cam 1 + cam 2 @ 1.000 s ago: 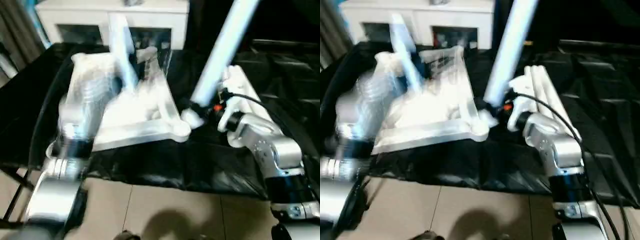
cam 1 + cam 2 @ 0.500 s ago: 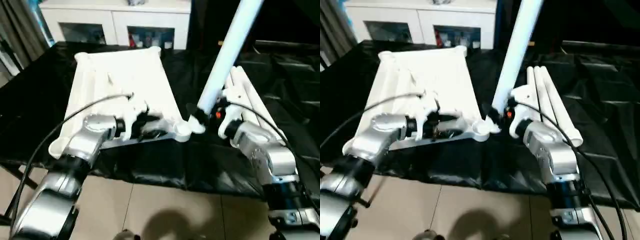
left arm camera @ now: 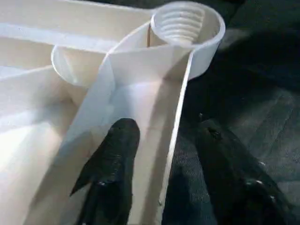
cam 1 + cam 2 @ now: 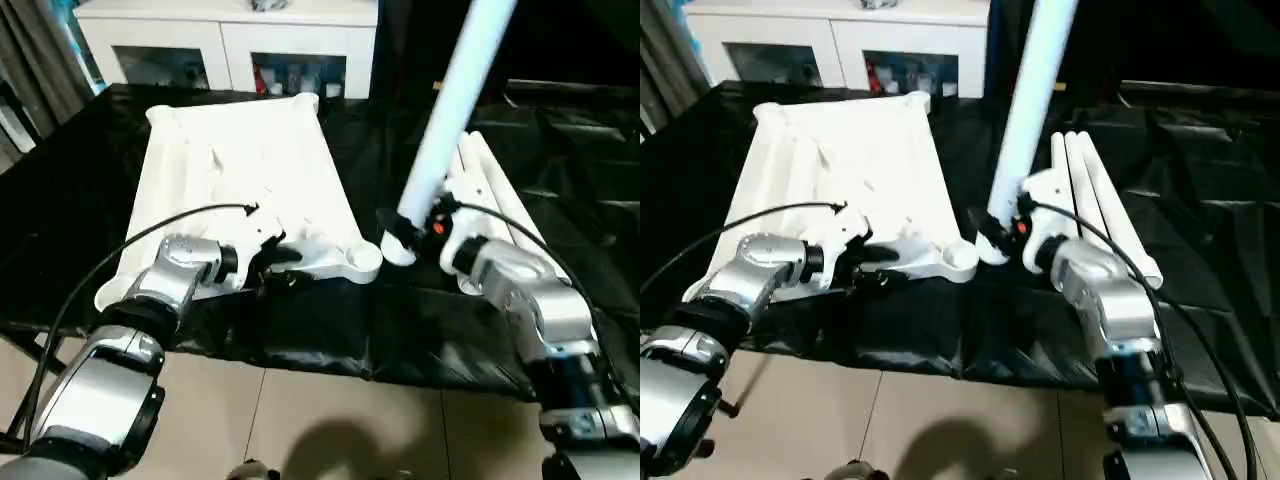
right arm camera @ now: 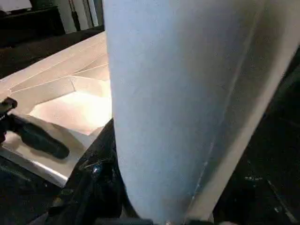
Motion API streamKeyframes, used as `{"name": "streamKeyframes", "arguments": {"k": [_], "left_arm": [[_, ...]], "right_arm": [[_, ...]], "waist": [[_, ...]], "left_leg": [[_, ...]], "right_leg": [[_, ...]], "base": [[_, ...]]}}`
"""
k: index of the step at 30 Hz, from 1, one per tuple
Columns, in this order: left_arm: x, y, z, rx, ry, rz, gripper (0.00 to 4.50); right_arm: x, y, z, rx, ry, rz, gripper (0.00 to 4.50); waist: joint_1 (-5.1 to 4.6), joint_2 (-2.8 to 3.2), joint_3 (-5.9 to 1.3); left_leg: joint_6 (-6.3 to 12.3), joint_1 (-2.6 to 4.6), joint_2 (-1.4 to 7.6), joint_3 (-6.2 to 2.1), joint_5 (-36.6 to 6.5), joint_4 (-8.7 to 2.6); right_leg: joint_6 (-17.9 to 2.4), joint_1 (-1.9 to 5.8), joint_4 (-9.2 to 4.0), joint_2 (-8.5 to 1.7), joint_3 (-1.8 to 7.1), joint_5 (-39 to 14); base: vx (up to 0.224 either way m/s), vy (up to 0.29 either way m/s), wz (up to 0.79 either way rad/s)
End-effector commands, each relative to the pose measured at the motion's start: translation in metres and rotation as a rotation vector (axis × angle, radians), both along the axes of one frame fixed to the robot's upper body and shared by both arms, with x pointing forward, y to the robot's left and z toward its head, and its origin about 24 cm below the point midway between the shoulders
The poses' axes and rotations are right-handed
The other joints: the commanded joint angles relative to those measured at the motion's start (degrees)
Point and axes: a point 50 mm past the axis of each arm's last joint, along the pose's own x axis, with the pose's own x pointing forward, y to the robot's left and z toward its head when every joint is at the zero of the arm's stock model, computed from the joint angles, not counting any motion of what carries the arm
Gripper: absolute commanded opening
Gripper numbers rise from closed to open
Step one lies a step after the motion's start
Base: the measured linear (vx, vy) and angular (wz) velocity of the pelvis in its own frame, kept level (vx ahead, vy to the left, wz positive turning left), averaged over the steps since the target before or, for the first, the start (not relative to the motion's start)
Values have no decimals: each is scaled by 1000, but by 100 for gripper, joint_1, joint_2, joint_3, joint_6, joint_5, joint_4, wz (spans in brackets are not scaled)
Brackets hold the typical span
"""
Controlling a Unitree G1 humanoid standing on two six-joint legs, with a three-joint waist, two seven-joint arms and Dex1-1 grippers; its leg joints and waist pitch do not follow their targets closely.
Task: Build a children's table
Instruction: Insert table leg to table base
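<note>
The children's table lies as parts on the black sheet. Its white top (image 4: 240, 170) rests underside up, with a threaded corner socket (image 3: 186, 22) at the near right. My left gripper (image 3: 166, 129) stands open astride the top's near rim, one black finger (image 3: 115, 159) inside the rim and the other on the sheet outside. My right gripper (image 4: 410, 232) is shut on a long white leg (image 4: 455, 90), held steeply upright. The leg's lower end hangs just right of the socket (image 4: 360, 262). More legs (image 4: 1095, 190) lie side by side behind my right wrist.
The black-sheeted work table (image 4: 60, 200) ends at a near edge above the tiled floor (image 4: 350, 420). A white glass-door cabinet (image 4: 230, 40) stands behind it and a curtain (image 4: 25, 70) hangs at the far left. A black cable (image 4: 130, 245) loops over my left forearm.
My left arm has come down from above the top to its near rim, and its fingers have narrowed around the rim. The right arm and its leg have barely moved.
</note>
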Motion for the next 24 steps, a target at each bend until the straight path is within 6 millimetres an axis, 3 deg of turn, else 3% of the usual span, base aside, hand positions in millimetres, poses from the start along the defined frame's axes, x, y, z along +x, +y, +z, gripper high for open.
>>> {"name": "streamKeyframes", "arguments": {"k": [1,3,10,24], "left_arm": [[4,-1,7,20,-25,-23,186],[5,-1,7,34,-28,-30,173],[4,-1,6,48,-4,-80,96],[3,0,8,57,27,-123,4]], "right_arm": [[3,3,7,-6,-26,21,190],[4,4,8,-11,-27,35,190],[4,10,6,-30,-1,105,190],[9,17,-1,-34,43,177,190]], "waist": [[2,-31,-487],[-3,-61,-480],[2,-47,-477],[13,-44,-489]], "left_leg": [[190,77,225,-75,-342,-408],[200,73,230,-71,-371,-413],[270,78,238,-68,-358,-408],[314,72,253,-68,-293,-401]], "right_leg": [[-1430,406,-397,-480,294,5],[-1460,410,-400,-484,295,1],[-1489,404,-404,-484,291,-28],[-1593,413,-381,-498,287,139]], "base": [[0,0,0],[0,0,0],[0,0,0],[0,0,0]]}}
